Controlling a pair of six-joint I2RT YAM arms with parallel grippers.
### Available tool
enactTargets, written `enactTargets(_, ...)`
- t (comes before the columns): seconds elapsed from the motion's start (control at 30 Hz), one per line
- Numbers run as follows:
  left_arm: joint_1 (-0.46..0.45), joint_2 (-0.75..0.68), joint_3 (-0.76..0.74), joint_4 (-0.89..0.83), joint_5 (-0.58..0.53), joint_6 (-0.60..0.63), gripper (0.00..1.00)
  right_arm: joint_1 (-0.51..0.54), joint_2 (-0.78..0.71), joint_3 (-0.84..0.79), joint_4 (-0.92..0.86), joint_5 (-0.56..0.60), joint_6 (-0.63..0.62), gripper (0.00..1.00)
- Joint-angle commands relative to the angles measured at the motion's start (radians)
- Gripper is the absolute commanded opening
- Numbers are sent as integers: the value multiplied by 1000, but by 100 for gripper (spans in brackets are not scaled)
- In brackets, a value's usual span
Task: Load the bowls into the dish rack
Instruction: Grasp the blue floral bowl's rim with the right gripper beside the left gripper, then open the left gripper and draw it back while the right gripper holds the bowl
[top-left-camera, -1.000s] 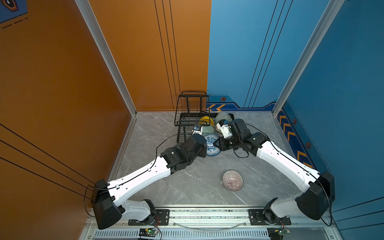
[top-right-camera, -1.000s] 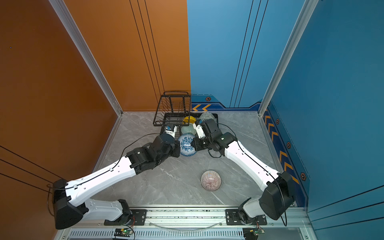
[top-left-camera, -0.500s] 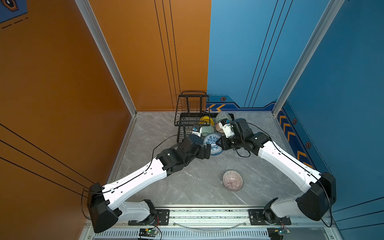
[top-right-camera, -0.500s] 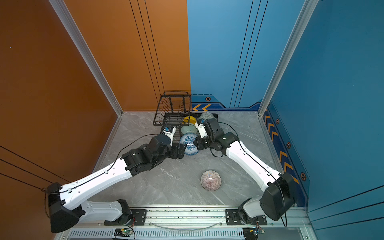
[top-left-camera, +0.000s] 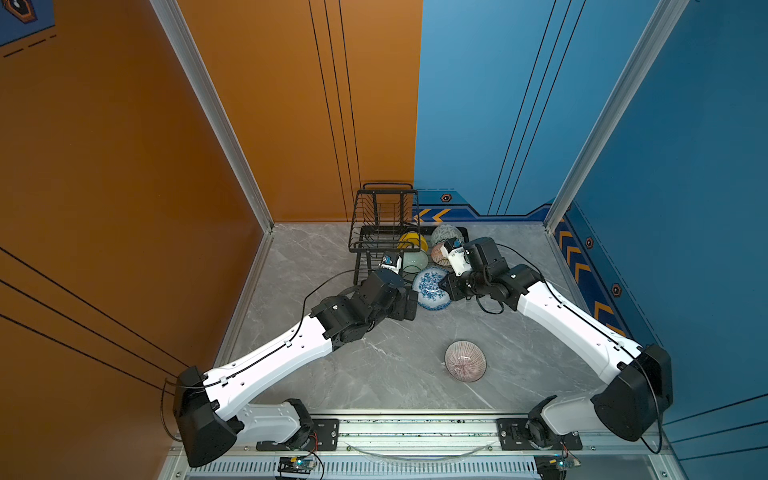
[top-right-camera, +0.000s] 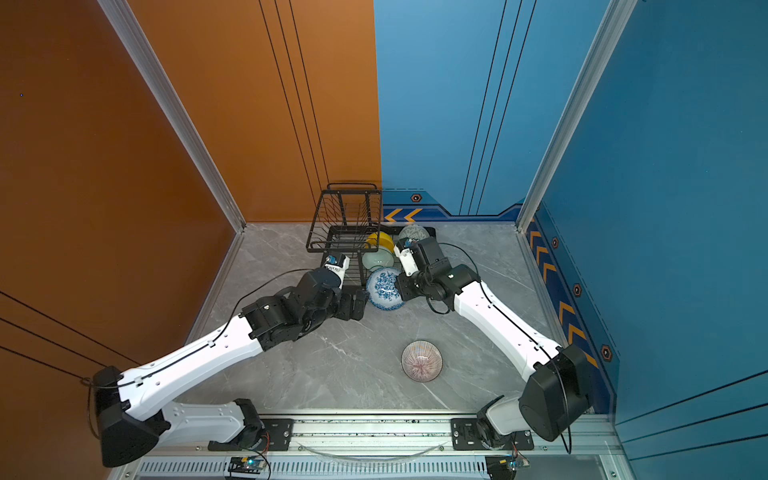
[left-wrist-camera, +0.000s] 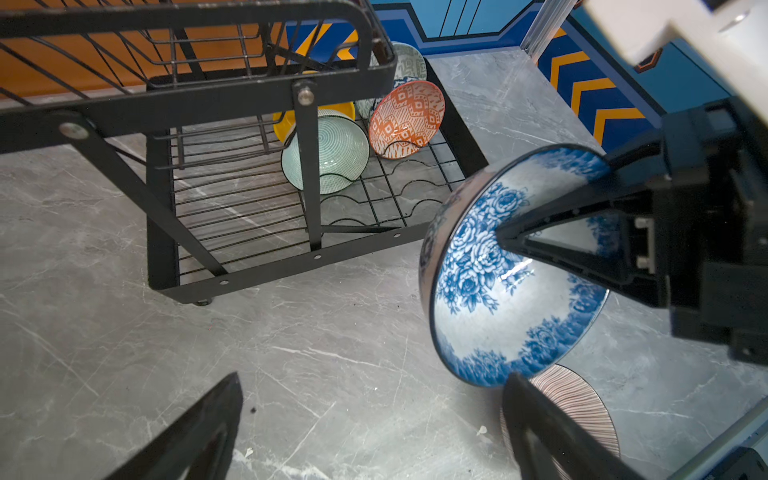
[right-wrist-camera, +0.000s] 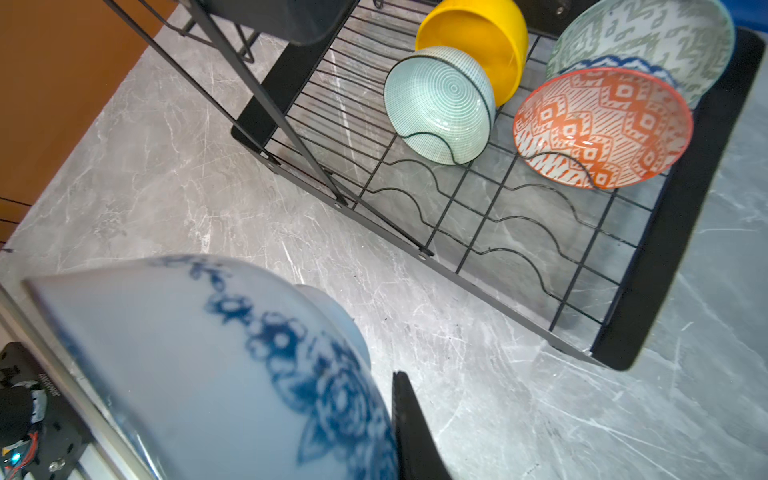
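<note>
While in right jaws, floral bowl (top-left-camera: 428, 287)

The left arm (top-left-camera: 282, 357) and the right arm (top-left-camera: 569, 320) both rise from the near edge of the desk (top-left-camera: 374, 374) and lean in toward its far middle. The left gripper (top-left-camera: 409, 304) points low, jaws spread wide and empty. Just beside it, the right gripper (top-left-camera: 444, 286) pinches the rim of the blue-and-white floral bowl (top-left-camera: 430, 291), one finger (left-wrist-camera: 552, 241) inside it.

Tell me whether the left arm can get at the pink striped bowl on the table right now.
Probably yes: the left claw is open and empty, and the pink striped bowl sits alone on bare tabletop with nothing between.
</note>
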Motion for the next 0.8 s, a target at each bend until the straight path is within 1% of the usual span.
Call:
enactTargets(0.0,16,-25,-14,-40,23,17,98,-12,-9,3,11,51,-68,0)
enactTargets(0.17,25,-30,-17,-52,33,17,98,-20,3,20,11,97,-130,0)
enactTargets(0.47,40,-36,-28,-56,46,17,98,-26,28,39,21,216,-238,0)
enactTargets(0.77,61,-27,-27,-56,69,19,98,-10,26,5,114,306,-304,0)
